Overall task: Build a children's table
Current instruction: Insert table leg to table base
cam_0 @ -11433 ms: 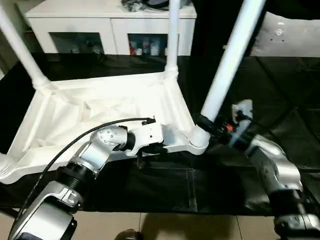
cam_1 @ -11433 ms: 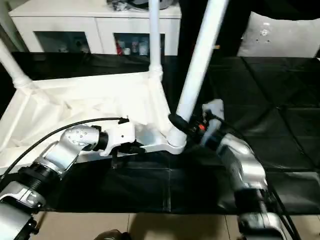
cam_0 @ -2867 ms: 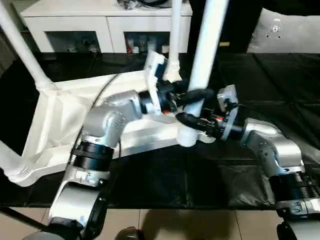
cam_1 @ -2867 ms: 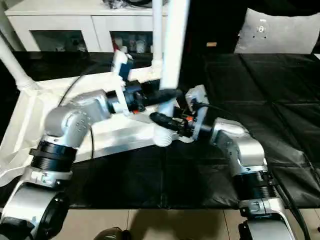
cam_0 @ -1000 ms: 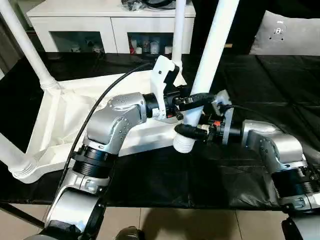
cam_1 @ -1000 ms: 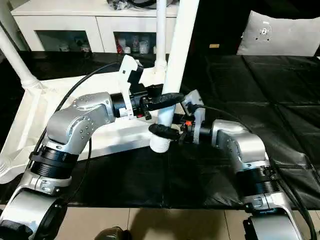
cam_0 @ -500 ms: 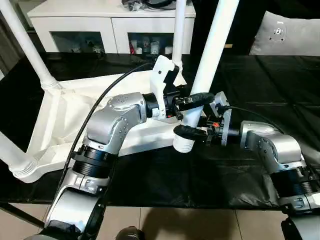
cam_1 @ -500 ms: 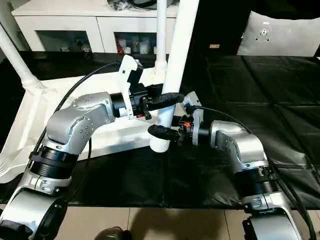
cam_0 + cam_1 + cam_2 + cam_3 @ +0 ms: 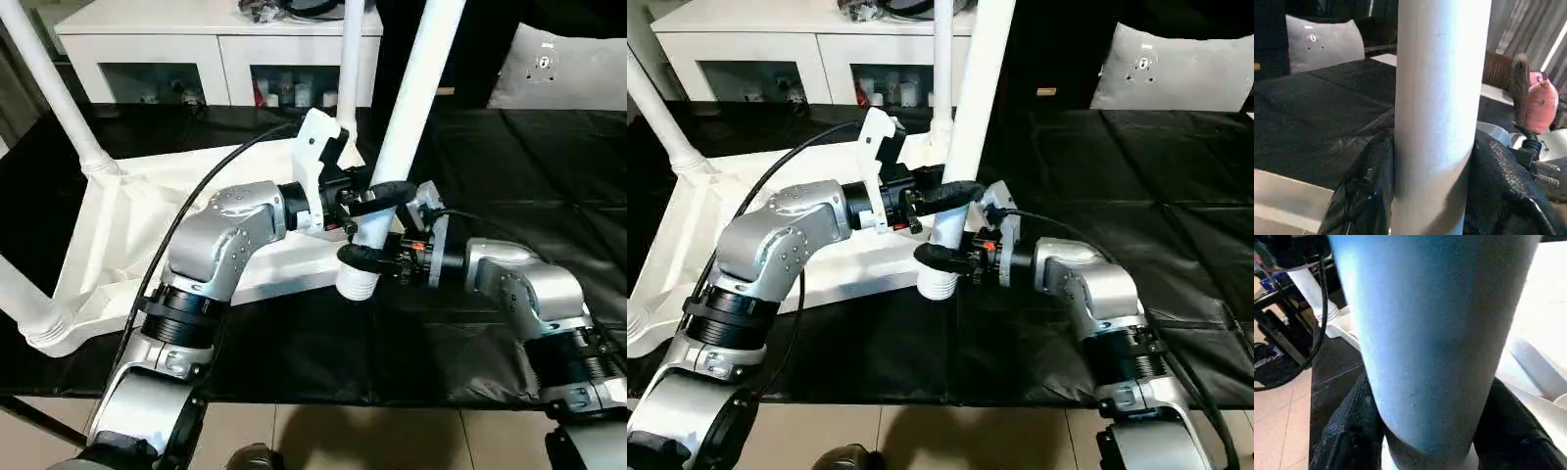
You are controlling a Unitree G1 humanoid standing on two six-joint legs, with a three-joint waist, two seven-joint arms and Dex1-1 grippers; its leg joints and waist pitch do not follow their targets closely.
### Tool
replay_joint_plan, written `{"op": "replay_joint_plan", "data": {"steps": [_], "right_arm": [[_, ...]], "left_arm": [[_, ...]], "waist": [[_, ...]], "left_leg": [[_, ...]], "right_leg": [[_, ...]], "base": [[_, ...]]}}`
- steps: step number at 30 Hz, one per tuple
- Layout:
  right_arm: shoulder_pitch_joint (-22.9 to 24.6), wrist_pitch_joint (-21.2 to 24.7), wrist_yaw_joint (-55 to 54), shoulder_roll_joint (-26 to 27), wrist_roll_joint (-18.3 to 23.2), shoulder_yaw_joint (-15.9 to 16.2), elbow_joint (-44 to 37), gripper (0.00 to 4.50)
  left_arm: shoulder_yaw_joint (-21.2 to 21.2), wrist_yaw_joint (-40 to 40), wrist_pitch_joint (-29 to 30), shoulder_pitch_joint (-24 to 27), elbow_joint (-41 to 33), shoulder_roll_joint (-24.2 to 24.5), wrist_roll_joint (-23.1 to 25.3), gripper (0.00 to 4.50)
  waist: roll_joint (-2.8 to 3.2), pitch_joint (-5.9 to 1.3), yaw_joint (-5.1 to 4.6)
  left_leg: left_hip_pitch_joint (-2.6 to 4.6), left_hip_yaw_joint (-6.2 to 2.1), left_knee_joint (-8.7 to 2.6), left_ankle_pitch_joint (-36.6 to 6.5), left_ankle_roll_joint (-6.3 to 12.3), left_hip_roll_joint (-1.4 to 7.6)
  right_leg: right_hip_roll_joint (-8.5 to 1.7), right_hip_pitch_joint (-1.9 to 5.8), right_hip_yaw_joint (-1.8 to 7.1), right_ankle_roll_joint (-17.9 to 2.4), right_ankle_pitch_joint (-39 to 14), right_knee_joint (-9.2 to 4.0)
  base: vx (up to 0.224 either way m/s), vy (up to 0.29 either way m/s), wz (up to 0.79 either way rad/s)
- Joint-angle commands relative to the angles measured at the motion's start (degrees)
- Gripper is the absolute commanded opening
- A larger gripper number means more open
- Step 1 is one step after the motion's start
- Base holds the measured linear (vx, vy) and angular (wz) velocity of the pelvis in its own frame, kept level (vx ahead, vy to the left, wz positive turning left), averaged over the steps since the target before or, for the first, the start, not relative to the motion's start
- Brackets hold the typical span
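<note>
The children's table lies upside down on the black work table, its ribbed white underside [image 9: 118,225] facing up and three legs standing in corner sockets. A fourth white leg [image 9: 416,78] leans over the near right corner. My left gripper [image 9: 380,191] is shut on it from the left; in the left wrist view the leg [image 9: 1440,98] fills the gap between the black fingers [image 9: 1364,196]. Just below, my right gripper [image 9: 364,258] is shut on the same leg above its ribbed lower end [image 9: 356,284]. I cannot tell whether that end sits in a socket.
The black cover [image 9: 509,196] stretches to the right of the white top. A white cabinet [image 9: 196,29] stands behind the work table, and a grey cushion [image 9: 563,69] lies at the back right. Tiled floor [image 9: 392,441] shows below the near edge.
My right gripper has just closed on the lower part of the leg and the wrist has edged left. The left gripper has risen and closed on the leg.
</note>
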Motion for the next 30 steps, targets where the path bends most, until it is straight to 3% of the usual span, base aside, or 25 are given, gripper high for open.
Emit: {"op": "replay_joint_plan", "data": {"steps": [1,9,18,24,27,28,30], "right_arm": [[-0.80,-0.12,-0.91,-0.24,0.62,-2.04,0.70,1.95],[-0.54,-1.86,-2.01,0.46,0.01,-2.24,1.03,1.93],[0.15,-1.78,-4.85,1.08,0.35,-3.64,0.50,1.91],[1.23,-5.20,-6.76,-0.66,-1.54,-5.20,0.69,1.91],[2.40,-9.16,-10.18,-2.30,-4.09,-6.69,1.53,1.91],[2.51,-9.41,-10.46,-2.44,-4.26,-6.84,1.61,1.91],[3.03,-10.32,-12.33,-3.06,-4.90,-7.91,1.97,1.91]], "left_arm": [[0.51,-0.51,1.99,-0.98,-1.58,-0.62,-2.73,2.38],[4.87,-0.41,6.75,-1.26,-5.17,-4.17,-10.63,3.16],[8.72,2.55,8.04,-0.53,-5.15,-7.28,-14.61,3.94],[6.27,2.97,3.01,0.87,-3.48,-3.10,-7.65,3.95],[-0.33,2.34,-2.04,2.07,-0.95,2.72,1.53,3.95],[-1.11,2.25,-2.62,2.18,-0.68,3.28,2.48,3.95],[-5.83,1.92,-5.20,2.53,1.55,5.99,7.33,3.95]], "waist": [[-1.42,-4.53,0.00],[-1.42,-4.56,0.08],[-1.18,-4.52,0.01],[-0.96,-4.49,-0.09],[-0.76,-4.47,-0.25],[-0.89,-4.48,-0.29],[-0.78,-4.48,-0.32]], "left_leg": [[1.33,-1.28,-3.39,-6.29,3.54,3.19],[1.23,-1.27,-3.28,-6.04,4.01,3.17],[1.30,-1.30,-3.33,-6.76,3.68,3.08],[1.35,-1.46,-3.53,-7.32,3.08,3.15],[1.53,-1.48,-3.67,-8.08,2.26,3.16],[1.49,-1.50,-3.71,-8.23,2.03,3.08],[1.56,-1.47,-3.73,-8.33,1.74,3.05]], "right_leg": [[-4.40,2.99,2.49,-11.01,-9.44,-4.18],[-4.39,3.02,2.44,-11.73,-8.58,-4.09],[-4.28,3.05,2.41,-11.39,-9.57,-4.37],[-4.10,3.02,2.46,-9.76,-10.12,-4.51],[-4.08,2.87,2.53,-8.23,-11.56,-4.68],[-3.99,2.88,2.58,-7.42,-12.06,-4.70],[-4.03,2.81,2.56,-7.70,-11.97,-4.79]], "base": [[0.000,0.000,0.00],[0.000,0.000,0.00],[0.000,0.000,0.00],[0.000,0.000,0.00],[0.000,0.000,0.00],[0.000,0.000,0.00],[0.000,0.000,0.00]]}}
